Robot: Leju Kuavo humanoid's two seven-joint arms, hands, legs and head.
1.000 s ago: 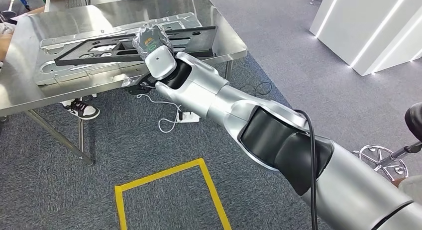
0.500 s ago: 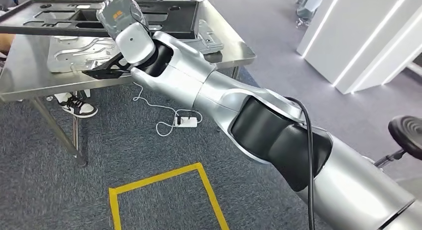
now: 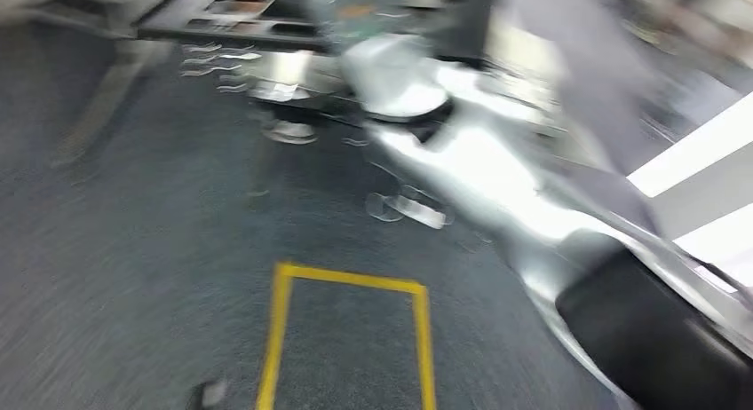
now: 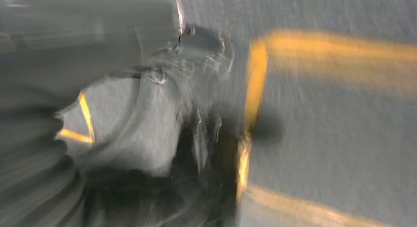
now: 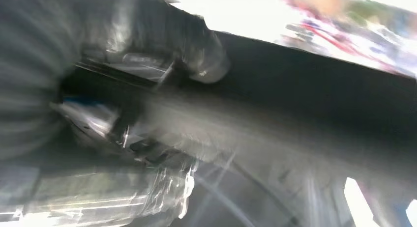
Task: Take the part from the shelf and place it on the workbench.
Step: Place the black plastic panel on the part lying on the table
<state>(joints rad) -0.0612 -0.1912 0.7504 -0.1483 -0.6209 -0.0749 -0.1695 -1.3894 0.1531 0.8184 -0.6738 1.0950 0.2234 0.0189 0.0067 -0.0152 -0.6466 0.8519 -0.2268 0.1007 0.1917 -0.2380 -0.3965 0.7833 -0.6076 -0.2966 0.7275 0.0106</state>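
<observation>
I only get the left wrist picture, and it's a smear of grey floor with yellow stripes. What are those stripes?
Observer: In the head view they join into a yellow tape rectangle marked on the grey carpet.
Visitor: And where is the other arm?
Observer: The right arm stretches forward towards a flat black part near the top of the head view.
Visitor: Is it holding that part?
Observer: In the right wrist view the dark part runs close past the right hand, but the blur hides whether the fingers grip it.
</observation>
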